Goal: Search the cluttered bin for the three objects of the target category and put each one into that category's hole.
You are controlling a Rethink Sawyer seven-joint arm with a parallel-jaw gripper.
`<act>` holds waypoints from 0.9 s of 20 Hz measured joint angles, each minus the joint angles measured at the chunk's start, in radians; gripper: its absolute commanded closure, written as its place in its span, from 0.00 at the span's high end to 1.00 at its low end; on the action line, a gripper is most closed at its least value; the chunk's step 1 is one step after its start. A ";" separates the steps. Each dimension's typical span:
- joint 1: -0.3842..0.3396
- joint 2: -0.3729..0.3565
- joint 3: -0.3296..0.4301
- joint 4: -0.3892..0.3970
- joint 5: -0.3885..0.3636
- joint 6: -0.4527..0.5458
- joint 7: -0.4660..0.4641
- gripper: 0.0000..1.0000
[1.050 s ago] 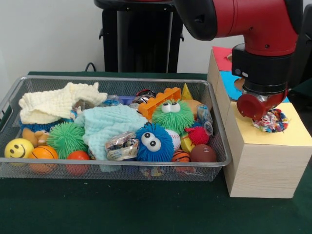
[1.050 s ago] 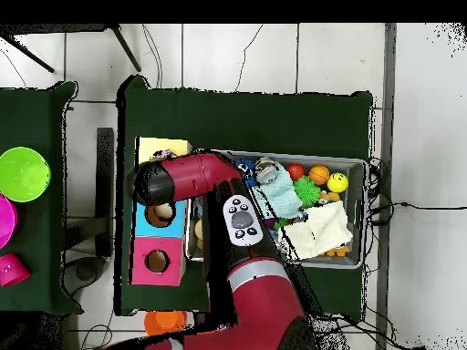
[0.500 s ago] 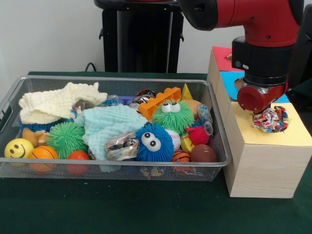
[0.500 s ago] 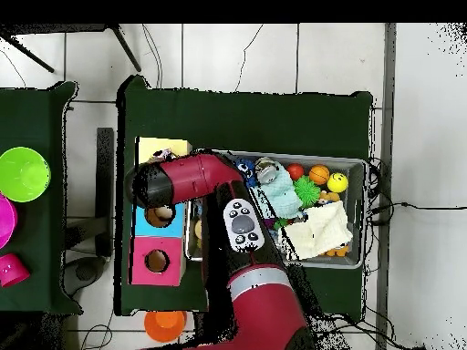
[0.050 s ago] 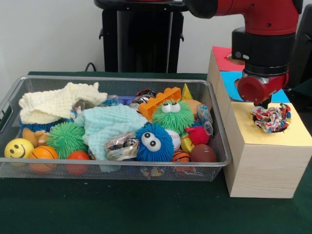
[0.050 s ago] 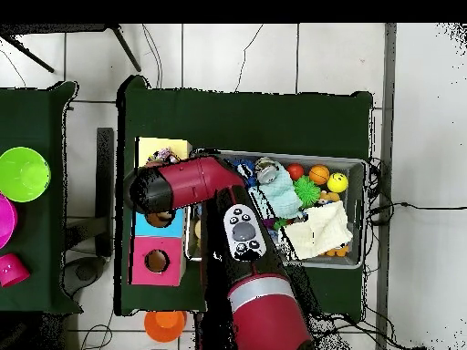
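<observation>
One multicoloured crinkly bundle [image 5: 271,118] is what I'm watching: it sits in the hole of the yellow section [image 5: 273,136] of the wooden box [image 5: 263,165], at the box's end nearest the front camera, and part of it pokes above the rim. My gripper [image 5: 263,103] hangs just above it, slightly toward the blue section [image 5: 229,83]. From here I can only see a dark tip under the red wrist, so I cannot tell whether the claw is released or clenched; it looks to be touching the bundle, with no yellow between them.

Overhead, the arm's red elbow [image 6: 178,185] covers the join between yellow and blue, and I can pick out the hole in the red section [image 6: 157,262] near the box's other end.

Plenty waits in the mesh bin [image 5: 117,168], which stands just beside the box on the green table [image 5: 112,209]. Along the bin's front edge I've got a yellow smiley ball [image 5: 18,147] in the left corner, a small basketball [image 5: 44,153], an orange ball [image 5: 78,156], a blue fuzzy creature with eyes [image 5: 153,142] and a brown ball [image 5: 203,153] toward the right corner. A cream cloth [image 5: 56,102] lies at the back left, a pale blue cloth [image 5: 109,124] in the middle, and a green fuzzy creature [image 5: 173,116] behind the blue one.
</observation>
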 measured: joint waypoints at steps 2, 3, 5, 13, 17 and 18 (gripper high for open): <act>-0.001 -0.003 0.000 0.006 0.000 -0.010 0.000 0.00; 0.000 -0.006 -0.001 0.010 0.000 -0.016 0.000 0.00; 0.000 -0.008 -0.002 0.013 0.000 -0.019 0.000 0.00; 0.001 -0.012 -0.005 0.015 0.000 -0.018 0.000 0.00; 0.001 -0.019 -0.005 0.017 0.000 -0.008 0.000 0.00; 0.001 -0.027 -0.005 0.019 0.000 0.001 0.000 0.00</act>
